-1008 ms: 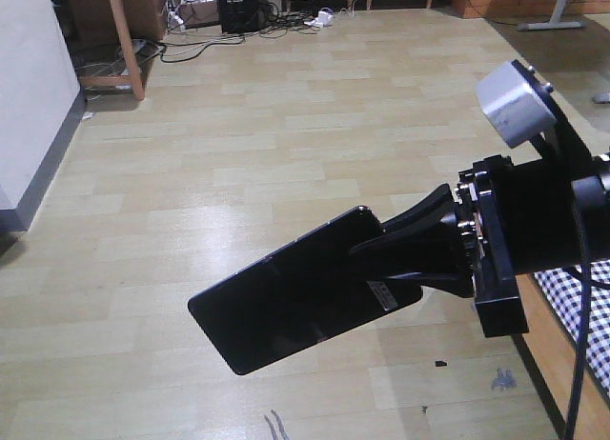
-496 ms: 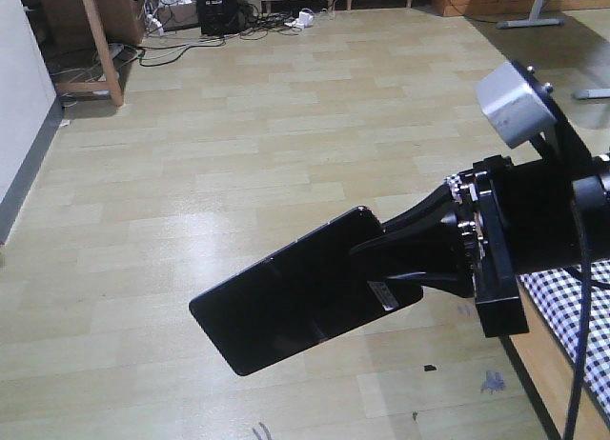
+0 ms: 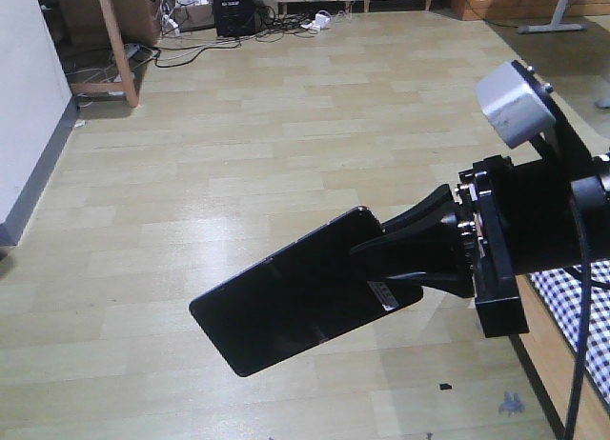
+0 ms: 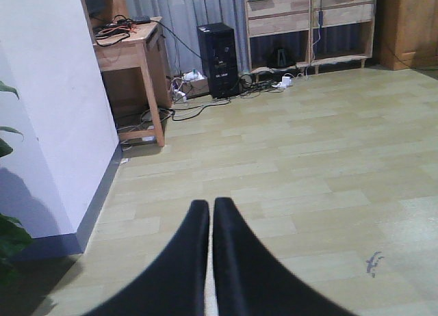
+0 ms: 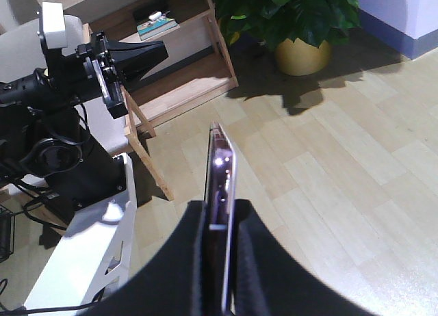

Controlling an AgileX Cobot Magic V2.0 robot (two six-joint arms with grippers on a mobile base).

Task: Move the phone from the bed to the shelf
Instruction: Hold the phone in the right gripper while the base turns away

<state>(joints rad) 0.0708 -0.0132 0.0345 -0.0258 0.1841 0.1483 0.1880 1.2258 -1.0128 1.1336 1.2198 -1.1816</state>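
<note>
- Got the right claw point(image 3: 376, 264) clamped hard on the phone point(image 3: 286, 302), biting near one short end, with most of the slab poking out free past the fingertips.
- Seen edge-on from the right wrist view: pinkish rim sandwiched between the two black fingers point(image 5: 181, 261), no visible gap.
- Got the left claw point(image 4: 210, 205) closed up on nothing at all, just aimed out across the floor point(image 4: 308, 159).
- Holding the phone in mid-air over that bare floor, off the bed point(image 3: 558, 297), with only a strip of checked sheet peeking in at the right edge of the front view.
- Nowhere near the shelf point(image 5: 185, 70) yet, guessing at the open wooden one by the potted plant point(image 5: 301, 35), well apart from the phone.
- Could easily slip or swivel here: glossy surface, small bite at one end, long overhang, plus any jolt from the rolling base. Straight down onto hard floor in that case.
- Could also clip a shelf upright with the free end on the way in, so better to go in slow and level.
- Can make out a small white sticker point(image 3: 381, 294) on the phone right beside the claw, printed with something but way too tiny to read. Can't spot any other readable brand or writing.
</note>
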